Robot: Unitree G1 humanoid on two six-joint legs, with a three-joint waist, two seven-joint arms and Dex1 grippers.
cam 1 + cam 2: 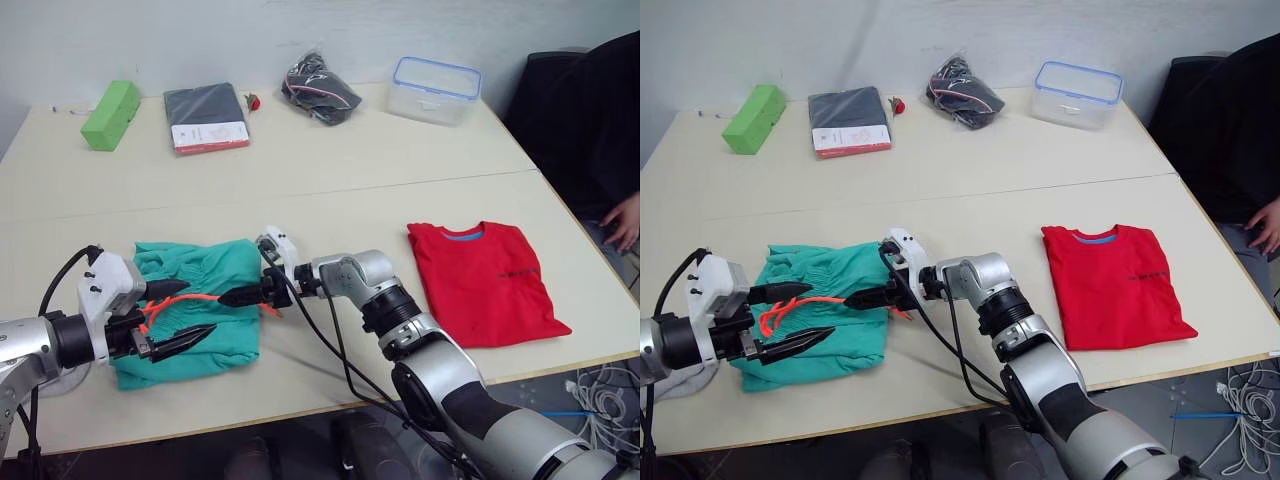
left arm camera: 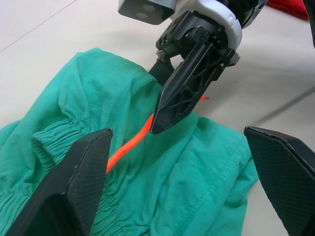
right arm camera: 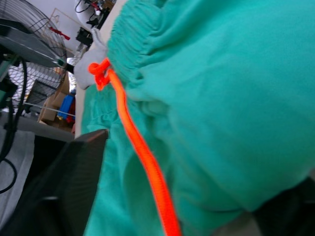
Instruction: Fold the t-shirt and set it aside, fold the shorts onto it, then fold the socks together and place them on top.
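- Lying partly folded near the table's (image 1: 330, 215) front edge on the robot's left: shorts (image 1: 205, 300), with the orange drawstring (image 1: 185, 300) trailing loose across the cloth.
- Hovering over the shorts with fingers spread wide and holding nothing: left gripper (image 1: 172, 315).
- Reaching in from the right edge of the shorts, tips right by the drawstring: right gripper (image 1: 240, 296); open, cannot tell whether closing.
- Risking a snag: drawstring running just beside the right gripper's tips, likely dragging the whole garment if caught instead of cloth.
- Risking a collision: both grippers working close together over the same small patch.
- Risking an unravelled fold: bunched waistband, likely springing open once released.
- Risking a slide off the front edge: shorts sitting near it.
- Lying flat and apparently folded, well apart to the right: t-shirt (image 1: 485, 280), the likely destination, with bare table between and nothing blocking the path.
- Sitting along the far side, well clear: green block (image 1: 110, 113), dark packaged garment (image 1: 205, 117), bagged dark bundle (image 1: 320, 87), clear lidded box (image 1: 435, 88).
- Showing at the right edge near the t-shirt: a person's hand (image 1: 625, 222).
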